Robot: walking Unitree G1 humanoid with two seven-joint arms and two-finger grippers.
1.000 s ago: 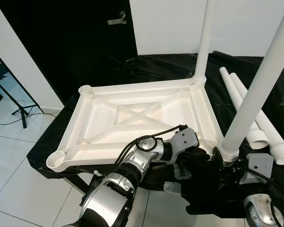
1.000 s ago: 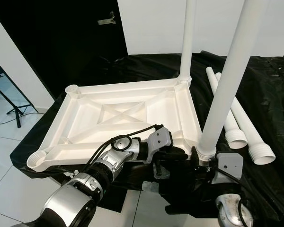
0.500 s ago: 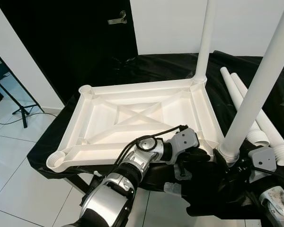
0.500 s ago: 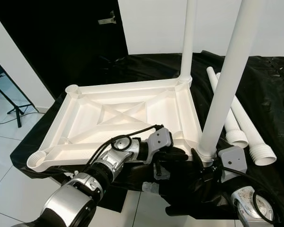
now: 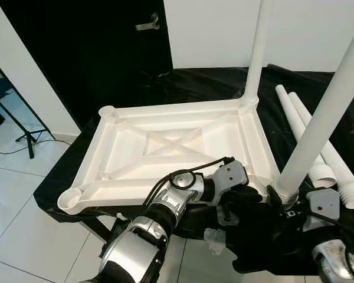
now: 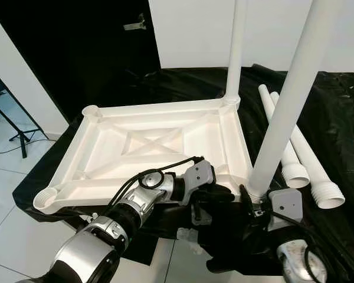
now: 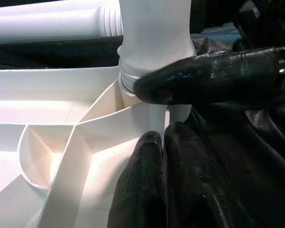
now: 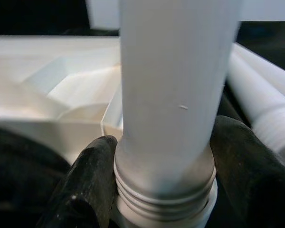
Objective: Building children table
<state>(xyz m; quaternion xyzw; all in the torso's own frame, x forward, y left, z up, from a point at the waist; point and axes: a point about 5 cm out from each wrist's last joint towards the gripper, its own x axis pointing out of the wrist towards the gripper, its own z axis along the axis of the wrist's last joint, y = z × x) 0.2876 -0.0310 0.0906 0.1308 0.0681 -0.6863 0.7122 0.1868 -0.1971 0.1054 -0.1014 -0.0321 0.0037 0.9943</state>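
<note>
- Your white tabletop (image 5: pixel 177 147) lies upside down on the black cloth (image 5: pixel 194 82), its ribbed underside facing up with an X-shaped brace in the middle.
- One white leg (image 5: pixel 258 50) already stands upright in the far right corner socket.
- A second leg (image 5: pixel 318 127) stands in the near right corner, leaning slightly to the right, its threaded base at the socket.
- Your right gripper (image 8: pixel 164 180) grasps this second leg just above the threads, one black finger (image 8: pixel 88 185) pressed on each side of it.
- Your left gripper (image 7: pixel 154 137) sits at the tabletop's near right corner, right beside that socket. Its two fingers lie side by side at the rim; you cannot tell from here whether it is pinching anything.
- Two spare legs (image 5: pixel 310 138) lie side by side on the cloth to the right of the tabletop, threaded ends toward you.
- The near left socket (image 5: pixel 71 200) and far left socket (image 5: pixel 107 111) are open.
- A dark door with a metal handle (image 5: pixel 146 25) stands behind the table.
</note>
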